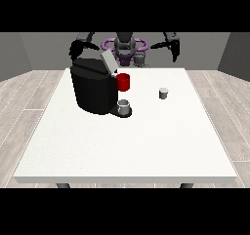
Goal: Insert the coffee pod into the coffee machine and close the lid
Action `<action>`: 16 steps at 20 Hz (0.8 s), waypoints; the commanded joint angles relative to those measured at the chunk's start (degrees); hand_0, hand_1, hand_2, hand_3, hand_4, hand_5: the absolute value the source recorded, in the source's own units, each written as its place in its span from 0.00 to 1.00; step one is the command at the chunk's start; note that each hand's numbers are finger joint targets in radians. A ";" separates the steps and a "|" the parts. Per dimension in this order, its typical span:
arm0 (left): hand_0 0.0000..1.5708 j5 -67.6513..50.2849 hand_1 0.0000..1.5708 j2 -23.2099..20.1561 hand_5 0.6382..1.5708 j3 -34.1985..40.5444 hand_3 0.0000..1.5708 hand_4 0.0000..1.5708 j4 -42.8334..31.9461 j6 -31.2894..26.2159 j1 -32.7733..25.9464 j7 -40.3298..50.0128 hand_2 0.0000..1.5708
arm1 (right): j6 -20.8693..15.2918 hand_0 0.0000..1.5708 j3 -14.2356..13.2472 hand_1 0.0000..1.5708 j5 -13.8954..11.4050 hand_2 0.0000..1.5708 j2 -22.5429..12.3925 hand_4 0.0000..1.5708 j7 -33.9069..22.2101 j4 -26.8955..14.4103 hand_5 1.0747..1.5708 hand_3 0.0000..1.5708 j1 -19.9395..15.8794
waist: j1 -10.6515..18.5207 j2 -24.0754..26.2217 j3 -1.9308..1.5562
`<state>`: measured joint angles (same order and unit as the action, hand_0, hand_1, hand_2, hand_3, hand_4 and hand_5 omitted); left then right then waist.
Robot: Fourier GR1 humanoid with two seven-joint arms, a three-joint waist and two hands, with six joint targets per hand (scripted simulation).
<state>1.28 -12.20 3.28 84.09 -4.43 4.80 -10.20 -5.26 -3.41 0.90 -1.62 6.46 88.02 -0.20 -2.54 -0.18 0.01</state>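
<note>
A black coffee machine (pixel 93 88) stands on the left half of the white table (pixel 132 146), its grey lid (pixel 108 61) tilted up and open. A small grey cup (pixel 124 106) sits on its drip base, and a red part (pixel 123 82) shows at its front. The small grey coffee pod (pixel 163 93) stands alone on the table right of the machine. The hand at the view's right (pixel 174 48) hangs raised above the table's far edge, well away from the pod. The hand at the view's left (pixel 76 48) is up behind the machine's top.
The robot's torso (pixel 125 46) stands behind the table's far edge. A wide stretch of bare white table lies in front of the machine and pod, down to the near edge.
</note>
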 commanded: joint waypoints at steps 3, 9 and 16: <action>0.00 1.93 0.00 -4.89 1.00 3.61 0.00 0.00 -8.28 -1.06 6.42 2.62 0.00 | 1.08 0.00 0.17 0.00 1.16 0.00 -0.70 0.11 -1.30 1.55 1.00 0.00 -2.48 | -3.22 -3.58 0.00; 0.00 0.54 0.00 -8.94 1.00 7.13 0.00 0.00 -19.67 -5.25 13.31 0.99 0.00 | -5.05 0.00 8.19 0.00 -0.85 0.00 1.59 0.18 -2.33 4.57 1.00 0.00 -4.50 | -5.36 -7.68 0.03; 0.00 1.76 0.00 -14.37 1.00 10.50 0.00 0.00 -30.04 -5.85 21.64 2.60 0.00 | 0.58 0.00 4.61 0.00 0.08 0.00 0.21 0.22 -1.36 3.49 1.00 0.00 -6.44 | -8.36 -12.72 0.01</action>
<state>2.63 -23.37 11.70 60.13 -9.27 22.78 -7.05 -5.92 1.10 0.56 -0.82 4.44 91.07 -6.17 -9.37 -10.34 0.03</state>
